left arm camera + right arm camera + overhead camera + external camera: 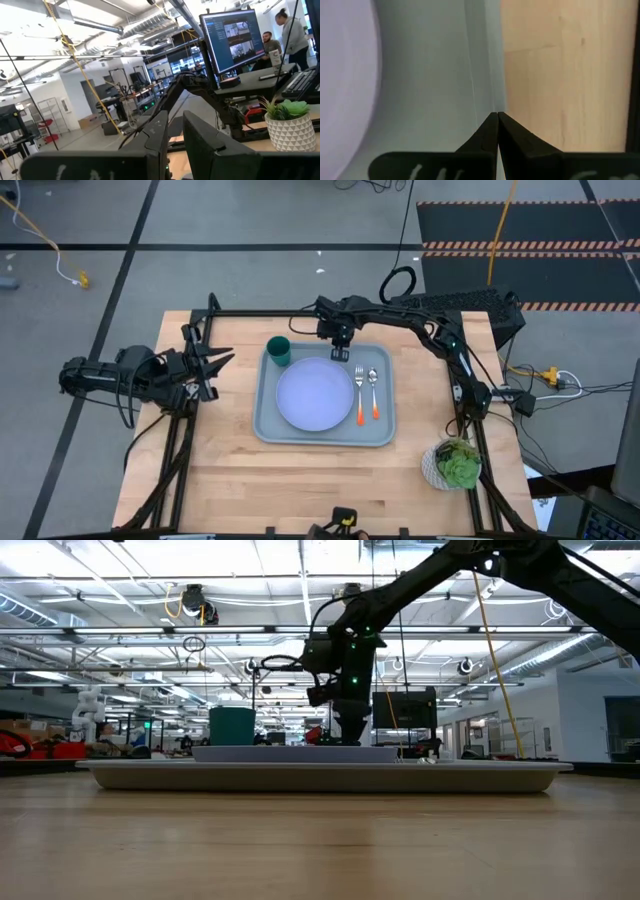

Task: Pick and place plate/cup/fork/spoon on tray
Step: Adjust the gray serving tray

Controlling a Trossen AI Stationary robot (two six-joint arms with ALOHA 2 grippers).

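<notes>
The tray (pixel 268 423) is lying mid-table, carrying the plate (pixel 314 393) at its centre, the cup (pixel 278 351) in its far left corner, and the fork (pixel 359 394) and spoon (pixel 373 391) lying side by side just right of the plate. The right gripper (pixel 339 356) is hanging over the tray's far rim, fingertips closed on it and gripping it. The left gripper (pixel 218 364) is waiting at the table's left edge, fingers narrowly parted and empty. A potted plant (pixel 456 463) is standing near the right edge.
</notes>
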